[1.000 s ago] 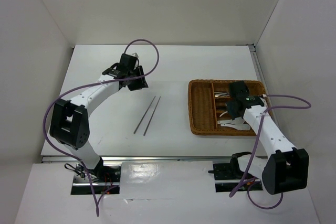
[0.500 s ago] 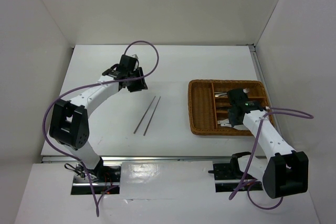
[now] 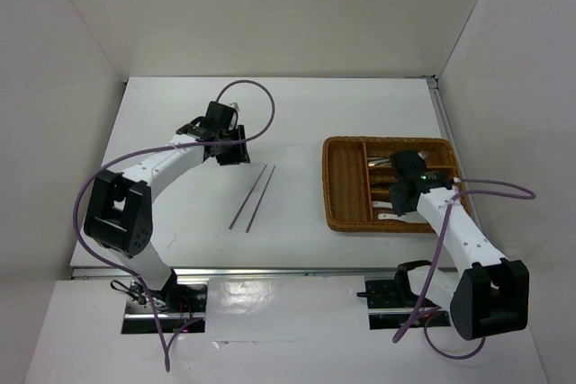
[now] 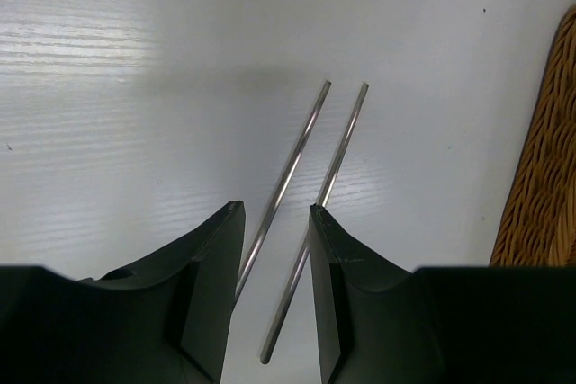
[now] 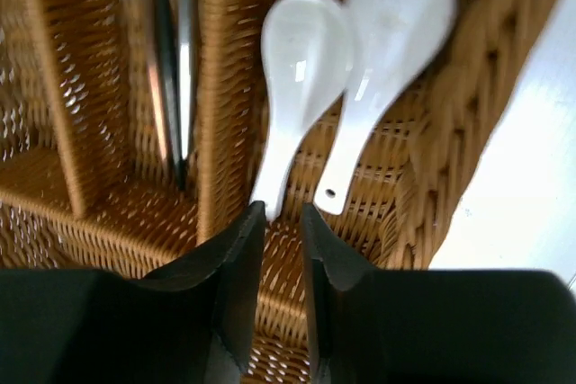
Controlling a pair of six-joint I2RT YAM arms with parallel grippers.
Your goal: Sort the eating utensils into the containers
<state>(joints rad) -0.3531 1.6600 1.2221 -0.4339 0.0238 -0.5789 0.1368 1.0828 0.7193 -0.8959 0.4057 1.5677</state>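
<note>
Top view: the right gripper (image 3: 402, 193) has slid toward the near wall of the brown woven wicker tray (image 3: 329, 188) and loosened. The left gripper (image 3: 236, 152) has dipped toward the pair of thin grey chopsticks (image 3: 253, 197), which lie left of the tray.

Left wrist: its jaws are spread over the chopsticks and not gripping them.

Right wrist: its jaws are slightly parted and empty. The two short white spoons (image 5: 301, 51) lie in the tray's corner compartment, so they look sorted.

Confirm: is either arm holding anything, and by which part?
Nothing held: left fingers open near the chopsticks; right fingers apart, both spoons lying free in the tray.
</note>
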